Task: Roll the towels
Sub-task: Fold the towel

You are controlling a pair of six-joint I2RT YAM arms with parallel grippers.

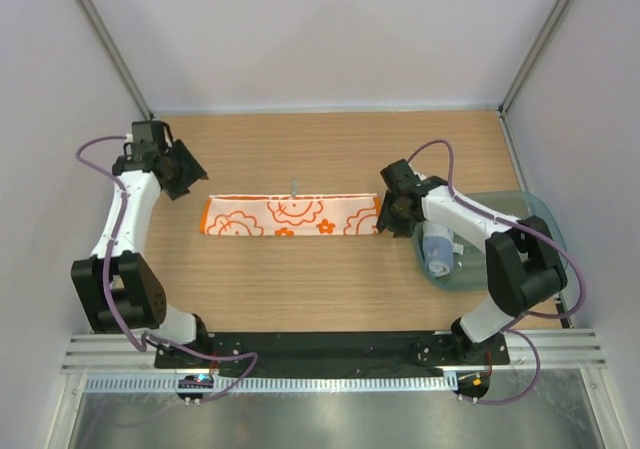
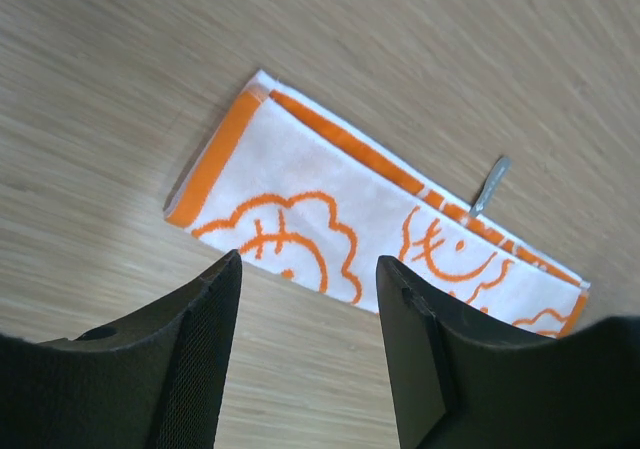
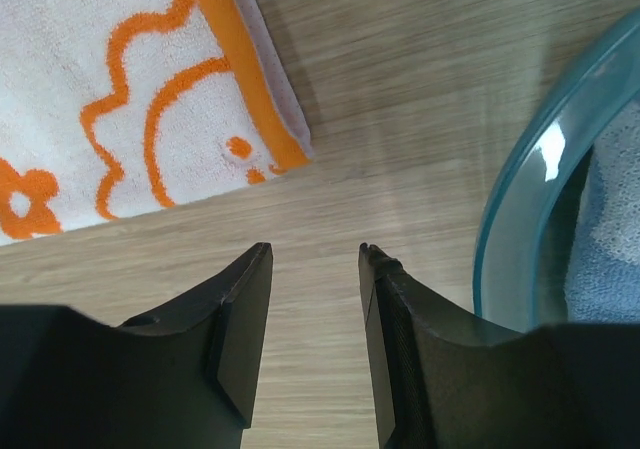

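Two towels were in view. The orange-patterned towel (image 1: 290,216), white with flower outlines, lay flat on the counter (image 1: 300,279) as one long folded strip, a single small grey loop (image 1: 294,184) sticking out from its far edge. The pale grey-blue towel (image 1: 437,251) sat rolled inside the one translucent teal tray (image 1: 535,207) at the right. There were two arms. The left gripper (image 1: 180,169) hovered just off the strip's left end with its jaws apart and nothing between them. The right gripper (image 1: 395,209) hung between the strip's right end and the tray rim, likewise parted and empty. The counter was pale wood grain, enclosed by plain white walls with metal corner posts; a black base plate (image 1: 330,347) ran along its near edge.
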